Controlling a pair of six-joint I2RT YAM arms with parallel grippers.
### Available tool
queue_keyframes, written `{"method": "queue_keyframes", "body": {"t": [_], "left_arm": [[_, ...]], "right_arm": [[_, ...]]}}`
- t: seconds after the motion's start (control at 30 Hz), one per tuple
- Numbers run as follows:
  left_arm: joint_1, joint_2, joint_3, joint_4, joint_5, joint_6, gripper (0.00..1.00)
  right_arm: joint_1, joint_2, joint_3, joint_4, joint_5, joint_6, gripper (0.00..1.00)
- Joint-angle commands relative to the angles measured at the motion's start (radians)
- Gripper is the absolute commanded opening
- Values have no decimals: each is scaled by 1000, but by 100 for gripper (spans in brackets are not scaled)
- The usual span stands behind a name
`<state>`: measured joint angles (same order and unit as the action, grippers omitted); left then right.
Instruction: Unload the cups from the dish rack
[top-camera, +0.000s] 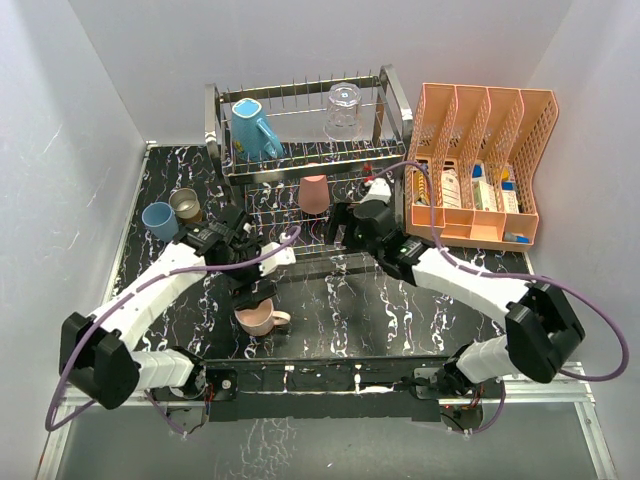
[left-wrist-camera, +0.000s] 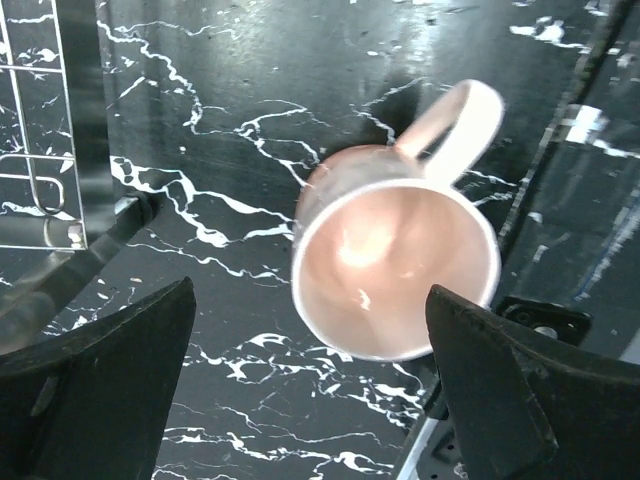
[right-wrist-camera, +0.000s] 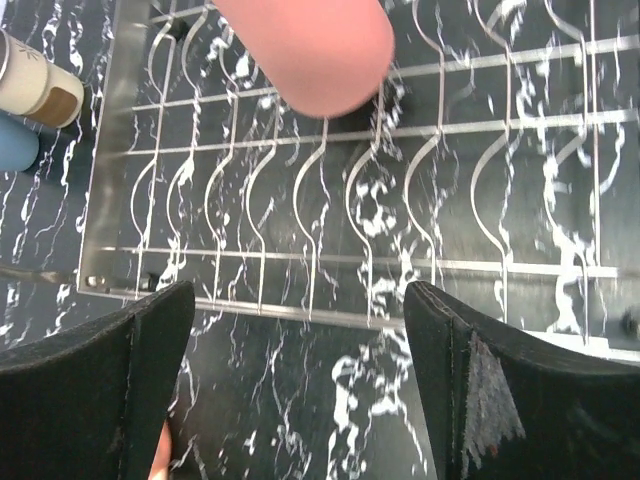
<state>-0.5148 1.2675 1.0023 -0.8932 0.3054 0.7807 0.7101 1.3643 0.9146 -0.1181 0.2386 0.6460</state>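
The dish rack stands at the back. Its upper tier holds a teal mug and a clear glass. A salmon tumbler sits upside down on the lower tier. My right gripper hovers open just in front of this salmon tumbler, its jaws empty. A pale pink mug stands upright on the table near the front. My left gripper hangs open above that pink mug, not touching it. A light blue tumbler and a tan cup stand on the table at the left.
An orange perforated organiser with small items stands right of the rack. White walls close in the left, right and back sides. The rack's lower tier reaches forward between both arms. The table's metal front rail lies just in front of the pink mug.
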Motion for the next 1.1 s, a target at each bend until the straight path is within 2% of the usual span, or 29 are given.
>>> {"method": "queue_keyframes", "body": {"t": [0.0,0.17,0.3,0.43,0.73,0.87,0.93,1.07], "left_arm": [[-5,-96,57,-188,124,37,97],[17,-156,90,-257,127,42,97],[106,-150,135,-278,166,13,97],[208,-142,160,-315,201,63,97],[214,-186,133,-311,187,92,97],[214,-208,128,-300,187,120,97],[214,-228,114,-286,187,135,97],[214,-264,90,-239,194,144,97]], "right_arm": [[29,53,6,344,126,-252,90],[34,176,4,615,140,-436,92],[34,287,64,716,153,-538,94],[33,389,127,761,154,-591,95],[15,573,277,749,208,-622,95],[4,621,320,728,193,-622,87],[1,629,326,722,181,-626,78],[1,615,302,730,160,-619,54]]}}
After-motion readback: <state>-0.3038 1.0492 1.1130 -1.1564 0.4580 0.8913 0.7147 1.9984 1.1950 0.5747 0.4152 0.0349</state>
